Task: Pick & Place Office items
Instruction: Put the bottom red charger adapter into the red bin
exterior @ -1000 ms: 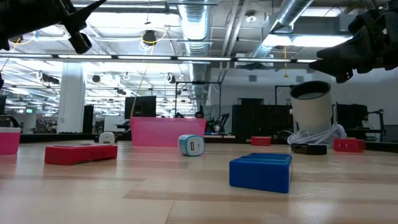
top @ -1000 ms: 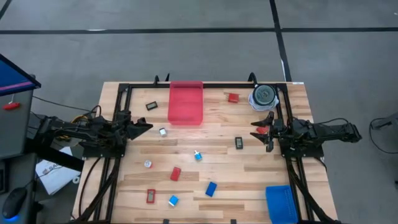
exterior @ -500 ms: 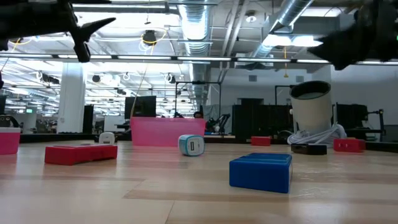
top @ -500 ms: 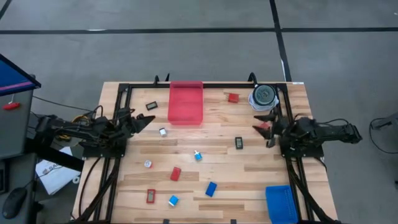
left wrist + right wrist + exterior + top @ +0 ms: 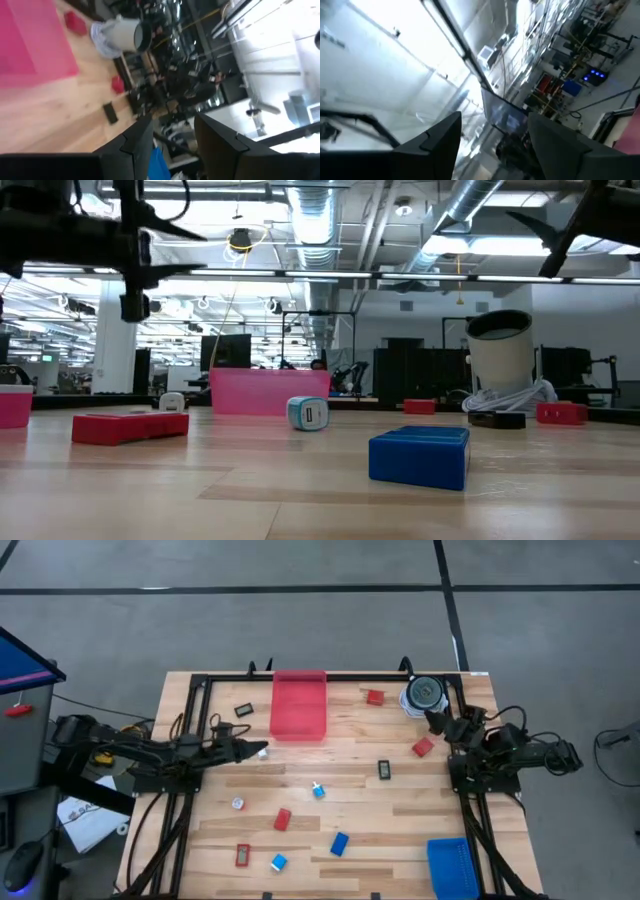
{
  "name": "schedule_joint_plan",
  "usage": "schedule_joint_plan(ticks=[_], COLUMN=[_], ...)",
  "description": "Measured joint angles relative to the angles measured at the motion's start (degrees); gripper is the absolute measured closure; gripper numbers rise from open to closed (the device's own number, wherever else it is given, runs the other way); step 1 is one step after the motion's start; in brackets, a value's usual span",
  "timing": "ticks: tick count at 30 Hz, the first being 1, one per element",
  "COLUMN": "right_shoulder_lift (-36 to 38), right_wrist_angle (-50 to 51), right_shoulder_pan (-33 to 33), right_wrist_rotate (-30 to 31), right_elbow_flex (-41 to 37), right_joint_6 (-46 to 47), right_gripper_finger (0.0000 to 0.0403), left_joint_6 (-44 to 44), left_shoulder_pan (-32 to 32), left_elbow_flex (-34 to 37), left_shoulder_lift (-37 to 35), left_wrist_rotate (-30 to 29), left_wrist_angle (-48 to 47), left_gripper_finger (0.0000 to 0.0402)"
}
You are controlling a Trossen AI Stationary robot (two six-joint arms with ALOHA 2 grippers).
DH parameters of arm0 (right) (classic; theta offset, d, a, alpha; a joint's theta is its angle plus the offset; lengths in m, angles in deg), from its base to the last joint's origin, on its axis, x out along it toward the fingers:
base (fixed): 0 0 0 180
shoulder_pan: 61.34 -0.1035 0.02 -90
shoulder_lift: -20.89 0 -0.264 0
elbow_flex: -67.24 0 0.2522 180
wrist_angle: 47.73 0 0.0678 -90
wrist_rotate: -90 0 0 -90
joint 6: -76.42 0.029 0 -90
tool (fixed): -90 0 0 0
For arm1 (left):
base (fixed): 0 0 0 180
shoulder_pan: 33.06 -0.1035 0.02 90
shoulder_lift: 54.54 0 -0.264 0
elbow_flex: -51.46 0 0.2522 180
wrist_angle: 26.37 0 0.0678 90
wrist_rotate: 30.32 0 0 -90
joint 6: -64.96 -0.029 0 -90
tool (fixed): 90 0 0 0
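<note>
A robotics lab or industrial workshop: a pale wooden slatted table (image 5: 400,810) edged by a black metal frame (image 5: 196,700) stands on a grey concrete floor (image 5: 300,610) with dark lines, under exposed silver ceiling ducts (image 5: 320,220), strip lighting, and dark equipment racks (image 5: 410,370) behind.

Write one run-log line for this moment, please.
left gripper: open, empty, over white cube | right gripper: open, empty, raised near grey-and-white disc | red block: on table
</note>
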Motion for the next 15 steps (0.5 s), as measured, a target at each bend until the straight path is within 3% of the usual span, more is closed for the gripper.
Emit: schedule_joint_plan(ticks=[7, 15], right_shoulder_lift=[-0.04, -3.02], right_wrist_angle=[-0.63, -0.63], right_shoulder_pan=[-0.88, -4.42], right_wrist_rotate=[-0.22, -3.23], right_elbow_flex=[0.0, 0.07], right_joint_6=[7.53, 10.15], right_gripper_finger=[0.018, 0.018], left_joint_6=[-0.21, -9.66], left_shoulder_pan=[1.52, 2.05], left_elbow_flex=[-0.41, -3.78], left_shoulder_lift=[8.35, 15.82], left_wrist_rotate=[3.96, 13.8], left_wrist_angle=[9.33, 26.2], left_gripper_finger=[0.026, 0.0267])
